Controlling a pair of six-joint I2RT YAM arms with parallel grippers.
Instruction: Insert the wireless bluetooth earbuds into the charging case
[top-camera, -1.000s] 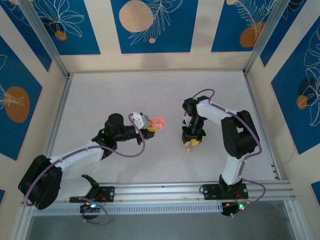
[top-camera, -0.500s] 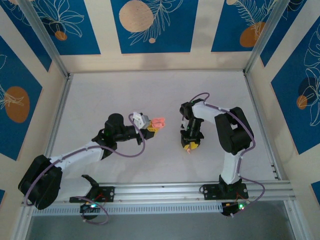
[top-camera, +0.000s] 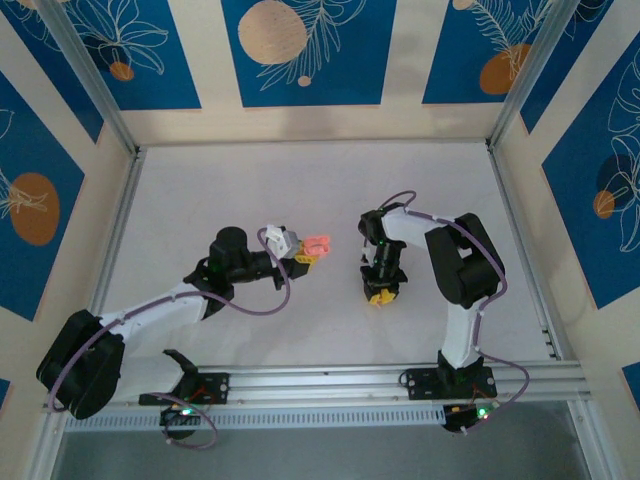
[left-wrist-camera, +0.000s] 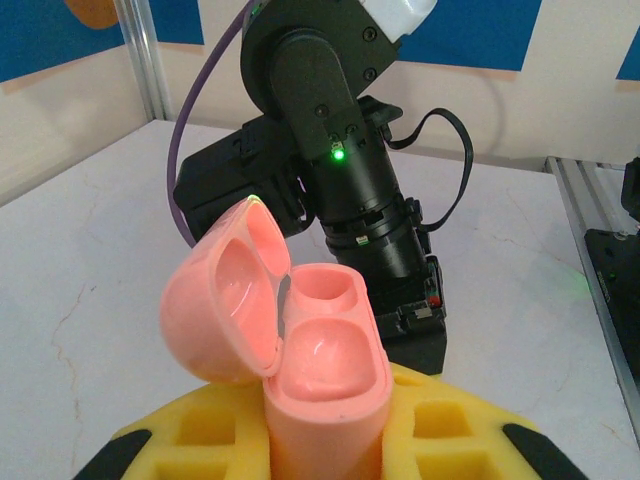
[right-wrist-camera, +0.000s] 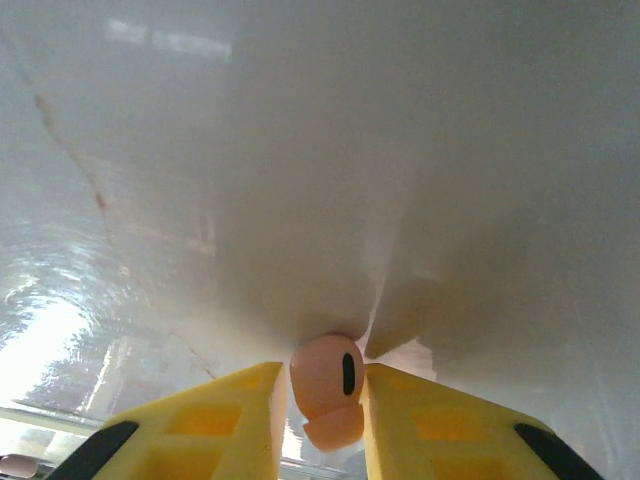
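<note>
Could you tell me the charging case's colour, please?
The charging case is salmon pink; left wrist view.

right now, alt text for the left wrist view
An open pink charging case, lid hinged to the left and both wells empty, is held in the left gripper. Behind it, the black right arm stands on the white table.

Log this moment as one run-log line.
left fingers: shut on charging case, lid open | right fingers: part open around earbud, close to table | insertion: not yet done
</note>
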